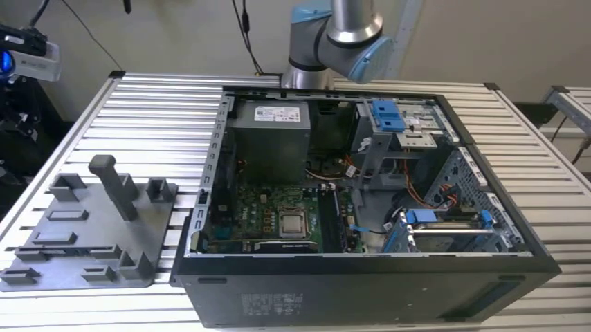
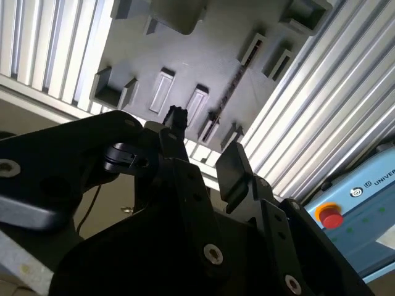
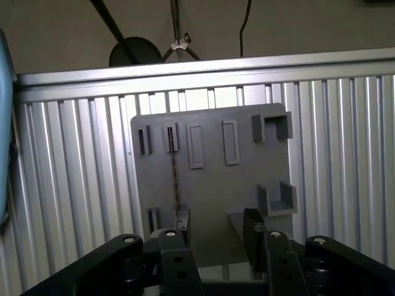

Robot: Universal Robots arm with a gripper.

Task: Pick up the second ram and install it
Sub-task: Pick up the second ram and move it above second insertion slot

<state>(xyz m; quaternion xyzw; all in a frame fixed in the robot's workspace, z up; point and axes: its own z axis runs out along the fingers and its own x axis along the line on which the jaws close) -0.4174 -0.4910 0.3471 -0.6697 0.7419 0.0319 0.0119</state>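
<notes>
Over the grey tray (image 3: 210, 191) near the surface's (image 3: 62, 185) edge, your end effector (image 3: 215, 222) hangs open and empty. The second ram (image 3: 174, 179) stands edgewise in a tray slot, raised brackets (image 3: 276, 198) nearby, the computer case (image 1: 369, 277) alongside.

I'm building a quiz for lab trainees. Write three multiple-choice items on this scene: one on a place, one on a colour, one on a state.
1. In the exterior view, on which side of the computer case does the grey fixture tray lie?
A. left
B. right
C. behind

2. The drive-bay clips are:
A. red
B. light blue
C. yellow

3. The gripper has its jaws:
A. shut on a board
B. open, empty
C. shut, empty

Key:
1 A: the tray sits at that view's left of the case.
2 B: their plastic is light blue.
3 B: in the first wrist view the tray shows through the gap.
</notes>
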